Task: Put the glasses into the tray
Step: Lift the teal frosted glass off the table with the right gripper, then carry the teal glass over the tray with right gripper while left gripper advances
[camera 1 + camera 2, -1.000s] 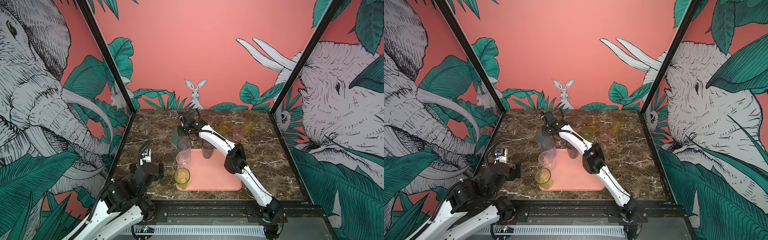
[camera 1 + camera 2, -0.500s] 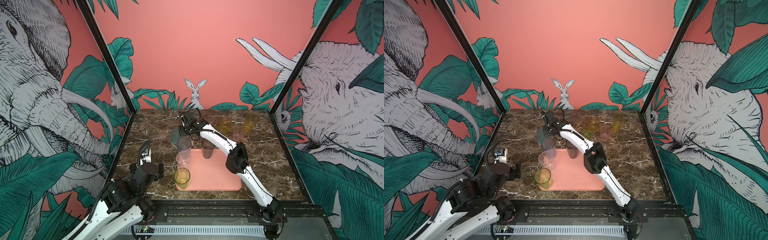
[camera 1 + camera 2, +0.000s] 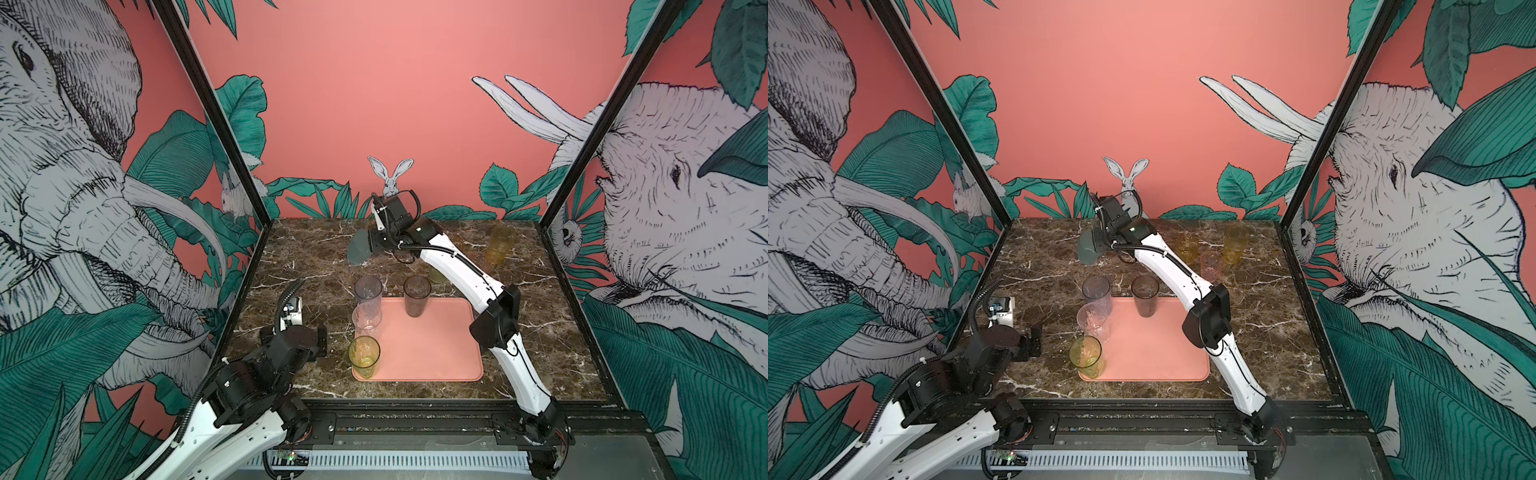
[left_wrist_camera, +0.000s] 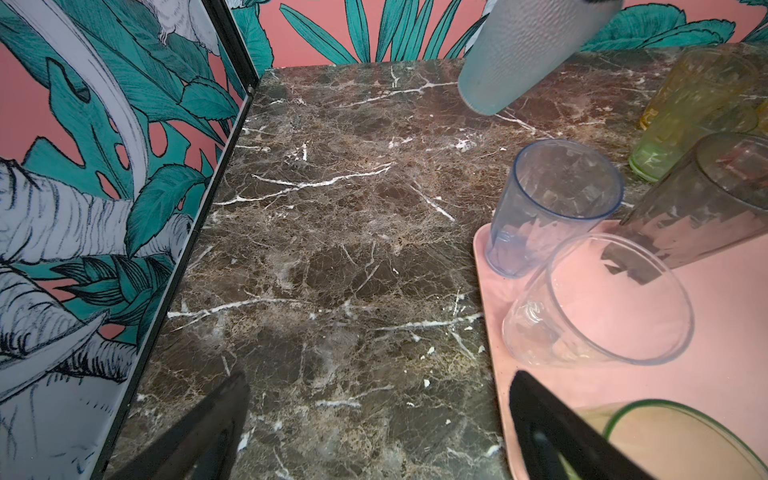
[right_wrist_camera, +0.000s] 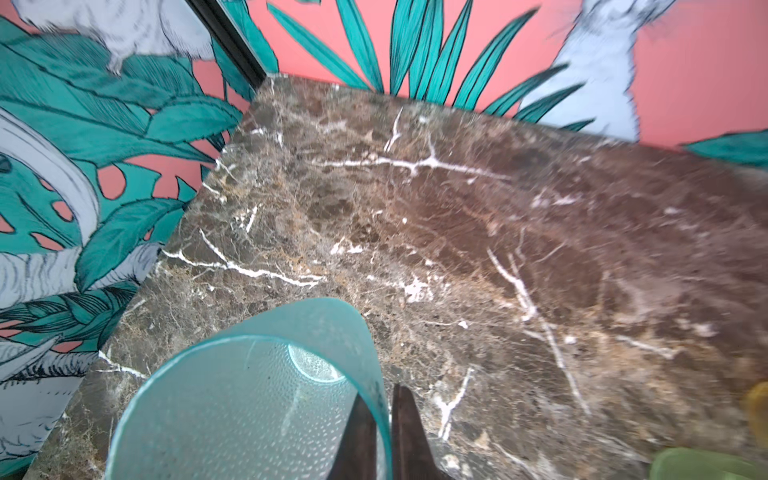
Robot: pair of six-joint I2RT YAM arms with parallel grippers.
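The right gripper (image 5: 384, 432) pinches the rim of the frosted blue-grey tumbler (image 3: 359, 252), one finger inside the wall and one outside. It has lifted the tumbler higher off the bench (image 3: 316, 270) than a second ago, and the tumbler hangs tilted near the far edge, left of the middle. The left gripper (image 4: 374, 434) stays spread wide and empty over the bench's near-left part, beside the tray (image 3: 436, 345). On the tray, as before, the grey-violet tumbler (image 3: 368, 291), clear tumbler (image 3: 367, 320) and yellow-green tumbler (image 3: 364, 356) line its left edge, with the smoky brown tumbler (image 3: 417, 295) at its far edge. The amber tumbler (image 3: 500, 245) and pink tumbler (image 3: 1212, 266) stand off the tray toward the far-right corner.
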